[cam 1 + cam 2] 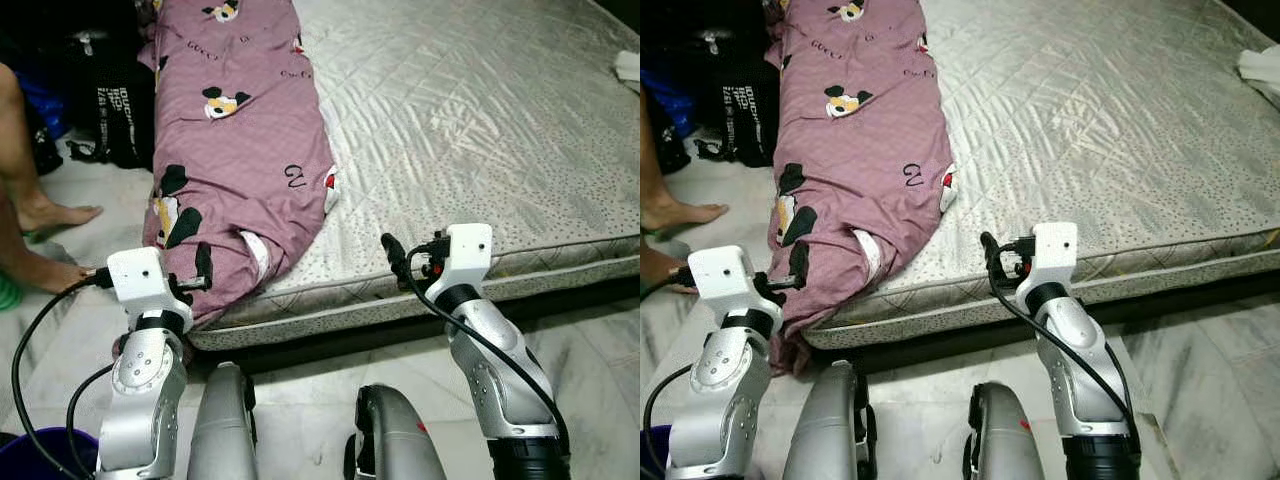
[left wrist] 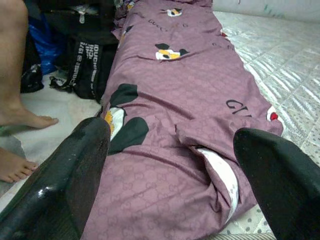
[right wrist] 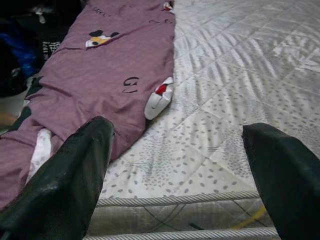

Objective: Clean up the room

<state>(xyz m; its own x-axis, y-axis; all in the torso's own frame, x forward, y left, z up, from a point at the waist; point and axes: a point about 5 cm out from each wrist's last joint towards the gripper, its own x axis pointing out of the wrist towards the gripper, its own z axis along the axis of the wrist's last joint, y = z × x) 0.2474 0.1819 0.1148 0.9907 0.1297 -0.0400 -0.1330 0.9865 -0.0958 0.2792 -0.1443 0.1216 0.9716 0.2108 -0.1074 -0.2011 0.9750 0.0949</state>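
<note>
Left wrist view: left gripper point(image 2: 170, 180) fingers apart facing purple bolster point(image 2: 175, 100); right gripper point(image 3: 185, 175) fingers apart over mattress point(image 3: 240, 75)

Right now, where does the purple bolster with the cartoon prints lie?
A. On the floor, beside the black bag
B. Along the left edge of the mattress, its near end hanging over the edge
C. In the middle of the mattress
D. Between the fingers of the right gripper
B: the purple bolster lies along the left edge of the grey mattress, and its near end droops over the edge in front of the left gripper.
</note>
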